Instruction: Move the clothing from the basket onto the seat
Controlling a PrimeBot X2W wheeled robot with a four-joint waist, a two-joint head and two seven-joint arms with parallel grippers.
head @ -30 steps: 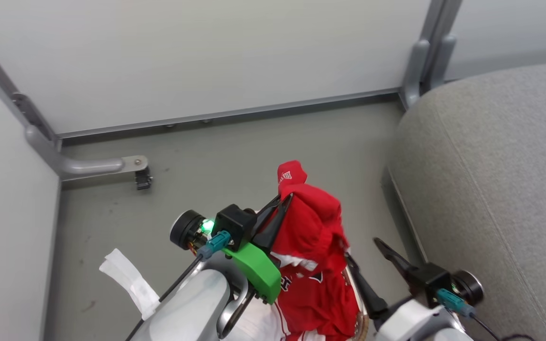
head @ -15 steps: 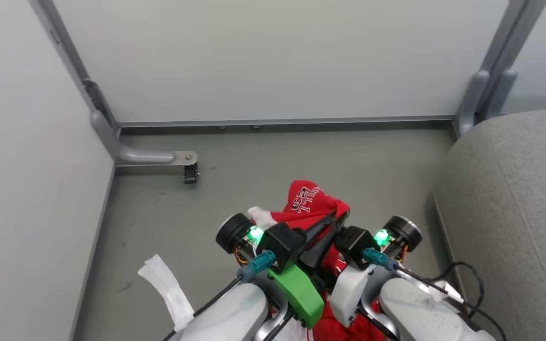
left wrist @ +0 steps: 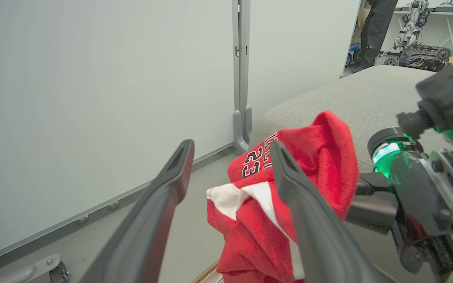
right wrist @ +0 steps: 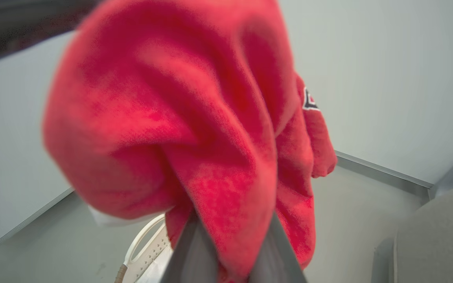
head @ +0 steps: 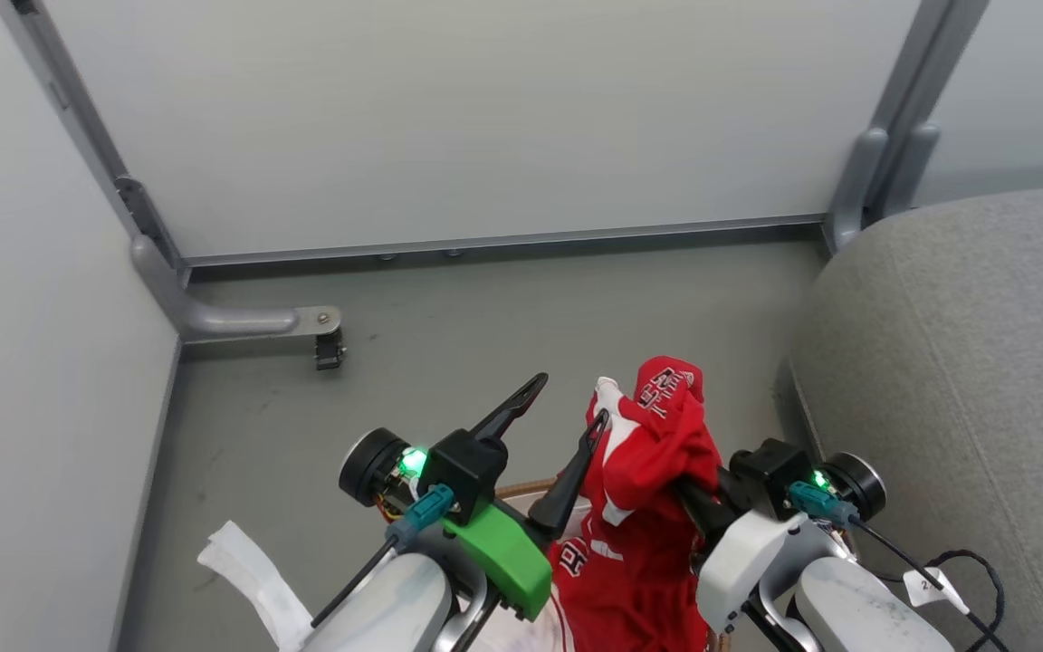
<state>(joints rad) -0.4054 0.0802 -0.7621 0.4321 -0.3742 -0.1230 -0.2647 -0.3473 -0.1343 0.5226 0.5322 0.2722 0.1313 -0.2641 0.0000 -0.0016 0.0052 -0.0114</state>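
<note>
One bundle of red clothing point(head: 653, 453) hung in the air above the near middle of the floor point(head: 485, 308), held up by the right gripper point(head: 683, 487). Its jaws were clamped on the cloth, which draped over both fingers and hid their tips; the right wrist view showed the red clothing point(right wrist: 195, 125) bunched between and over them. White trim and black-and-white lettering showed on the folds, and more red cloth trailed down from the bundle. Whether that was one garment or two, I could not tell.

The left gripper point(head: 570, 398) sat just left of the clothing, its jaws apart with nothing between them. Its right finger lay against or just beside the cloth; the left wrist view showed the clothing point(left wrist: 313, 157) behind that finger. Two green lights glowed, one on each wrist.

One basket showed in part below the grippers: a bit of brown woven rim point(head: 521, 490) in the head view, and a white perforated wall of the basket point(right wrist: 148, 247) in the right wrist view. The clothing was above it, apart from its rim.

One grey seat point(head: 956, 362) filled the right side, beside the clothing but not touching it. One strip of white cloth point(head: 245, 566) showed at the near left.
</note>
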